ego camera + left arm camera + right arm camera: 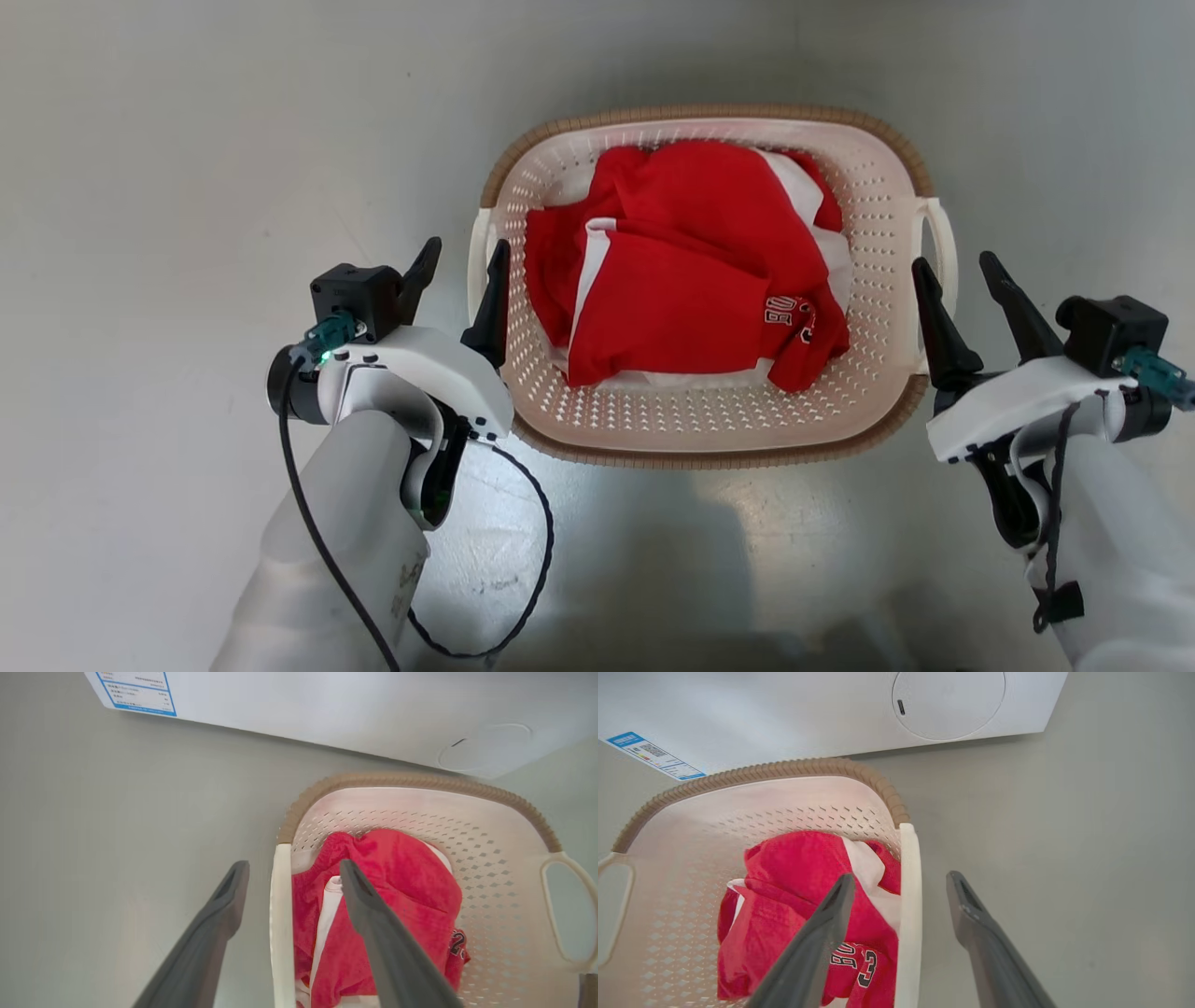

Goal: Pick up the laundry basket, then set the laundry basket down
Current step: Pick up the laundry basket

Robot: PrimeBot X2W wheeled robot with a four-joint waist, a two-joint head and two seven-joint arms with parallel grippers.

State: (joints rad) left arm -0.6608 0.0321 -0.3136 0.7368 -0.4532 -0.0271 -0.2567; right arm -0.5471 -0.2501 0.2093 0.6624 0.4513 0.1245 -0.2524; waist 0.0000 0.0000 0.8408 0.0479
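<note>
I see the laundry basket (pixel 695 114) sitting on the grey floor (pixel 187 140), just in front of a white washer (pixel 327 709), with red and white clothes (pixel 691 271) inside. My left gripper (pixel 467 246) is spread wide, one finger on either side of the left handle (pixel 281 914). My right gripper (pixel 954 261) is spread the same way across the right handle (pixel 909 914). Neither is clamped.

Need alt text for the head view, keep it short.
A cream laundry basket with a brown rim sits on a grey floor, holding a red and white garment. The left pincer and right pincer are both open, each with one finger either side of a white side handle.
</note>
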